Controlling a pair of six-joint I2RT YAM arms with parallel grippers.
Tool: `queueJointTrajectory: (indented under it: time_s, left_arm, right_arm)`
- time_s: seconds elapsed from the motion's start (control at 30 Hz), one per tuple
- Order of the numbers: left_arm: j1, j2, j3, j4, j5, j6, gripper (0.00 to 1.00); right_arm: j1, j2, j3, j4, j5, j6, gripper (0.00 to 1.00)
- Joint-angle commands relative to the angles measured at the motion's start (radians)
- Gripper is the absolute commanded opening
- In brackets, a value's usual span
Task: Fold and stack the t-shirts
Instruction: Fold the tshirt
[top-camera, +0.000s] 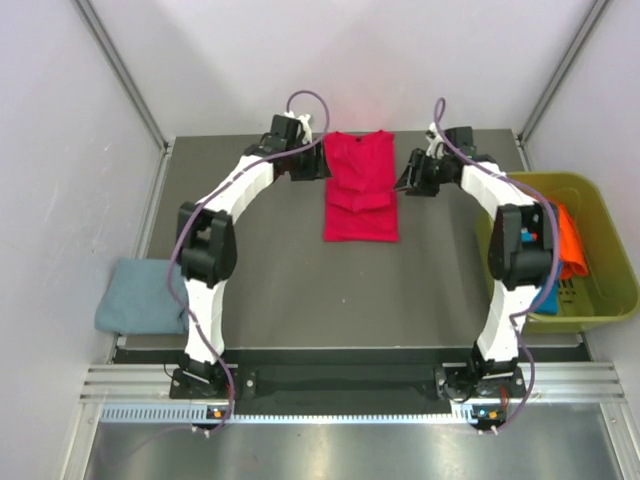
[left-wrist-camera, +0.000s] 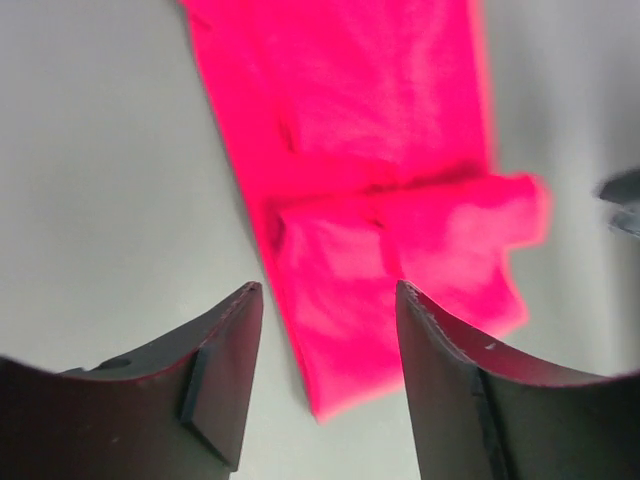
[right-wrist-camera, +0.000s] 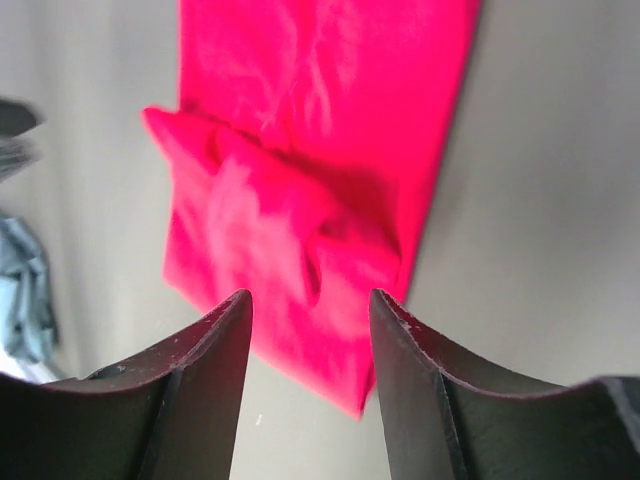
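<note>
Wedge-shaped left gripper (left-wrist-camera: 327, 290) frames creased crimson t-shirt (left-wrist-camera: 380, 150).

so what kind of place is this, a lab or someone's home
Most likely a robot lab work cell, not a home: plain white panel walls box in a dark table, the left arm and right arm are bolted to a metal rail, and a red t-shirt lies between them.

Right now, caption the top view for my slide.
Left gripper and right gripper flank the part-folded red shirt; grey-blue shirt lies far left, orange shirt and turquoise shirt sit in the bin.
</note>
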Motion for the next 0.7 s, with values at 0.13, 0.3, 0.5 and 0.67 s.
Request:
queueJointTrajectory:
  time_s: [0.13, 0.3, 0.5, 0.67]
  left_arm:
    - [0.017, -0.287, -0.319, -0.029, 0.146, -0.091, 0.63]
    - [0.016, -0.308, -0.496, 0.009, 0.209, -0.17, 0.64]
    - [0.016, -0.248, -0.542, 0.052, 0.21, -0.215, 0.65]
    - [0.01, -0.168, -0.478, 0.048, 0.213, -0.215, 0.65]
  right_arm:
    - [-0.049, -0.189, -0.219, -0.037, -0.104, 0.015, 0.5]
    - [-0.051, -0.177, -0.318, -0.029, -0.153, 0.05, 0.5]
    - [-0.055, -0.102, -0.309, -0.023, -0.15, 0.066, 0.5]
    - [-0.055, -0.042, -0.276, -0.022, -0.158, 0.073, 0.5]
